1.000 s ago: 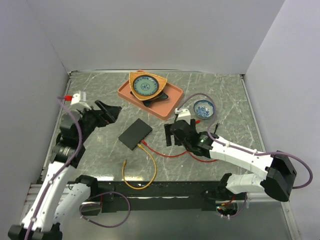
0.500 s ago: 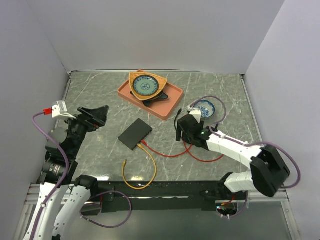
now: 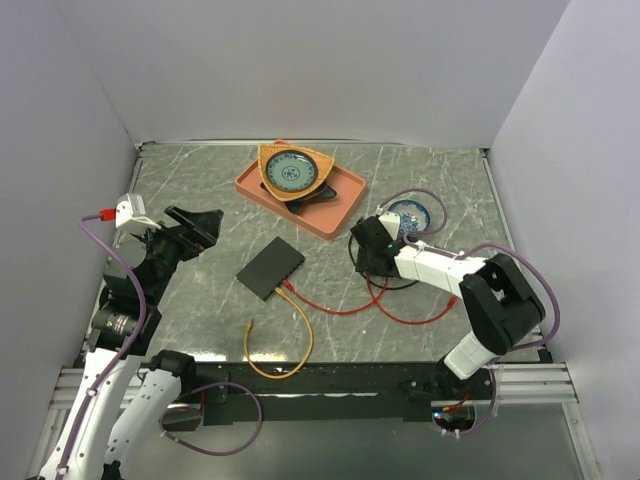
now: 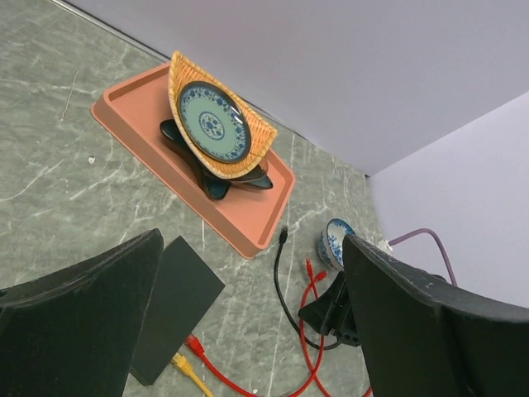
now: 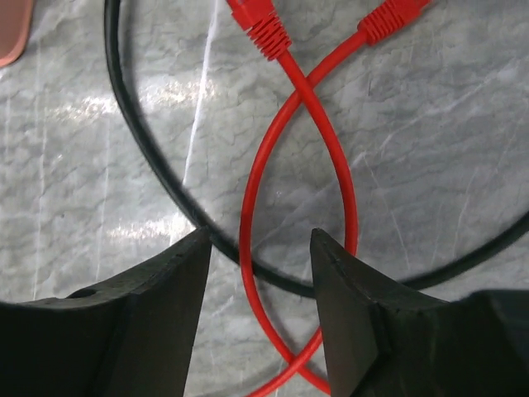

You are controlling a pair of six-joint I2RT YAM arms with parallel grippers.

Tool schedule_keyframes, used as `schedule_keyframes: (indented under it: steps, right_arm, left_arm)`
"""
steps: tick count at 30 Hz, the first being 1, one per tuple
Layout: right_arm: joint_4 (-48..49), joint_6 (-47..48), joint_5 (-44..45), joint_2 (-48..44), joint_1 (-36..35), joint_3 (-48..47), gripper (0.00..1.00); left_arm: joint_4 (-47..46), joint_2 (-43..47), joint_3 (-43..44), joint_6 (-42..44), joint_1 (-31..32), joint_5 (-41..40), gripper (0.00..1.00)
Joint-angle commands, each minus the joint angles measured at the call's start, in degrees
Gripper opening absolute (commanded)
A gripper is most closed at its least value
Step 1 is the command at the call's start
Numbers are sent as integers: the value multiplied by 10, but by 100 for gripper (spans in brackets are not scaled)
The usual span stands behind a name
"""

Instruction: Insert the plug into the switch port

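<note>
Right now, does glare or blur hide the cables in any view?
Right wrist view: white glare patches on the grey marbled table, but the thin red cable loop and black cable stay sharp; left wrist view: the left end effector's dark fingers look featureless.

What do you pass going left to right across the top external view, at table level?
Left fingers → black switch box → right fingers → blue bowl. The orange tray overlaps the box, so it is left out.
</note>
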State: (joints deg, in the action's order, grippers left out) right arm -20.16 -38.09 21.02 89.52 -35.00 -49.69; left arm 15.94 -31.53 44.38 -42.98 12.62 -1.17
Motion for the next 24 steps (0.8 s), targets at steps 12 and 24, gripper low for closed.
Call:
schedule_keyframes:
  steps: [12, 24]
  right_arm:
    - [25, -8, -41, 58, 25, -46, 0]
    - [-1, 71, -83, -198, 24, -51, 0]
  left_arm:
    - [1, -6, 24, 5, 1, 6, 96]
    - [-16, -23, 10, 1, 2, 16, 96]
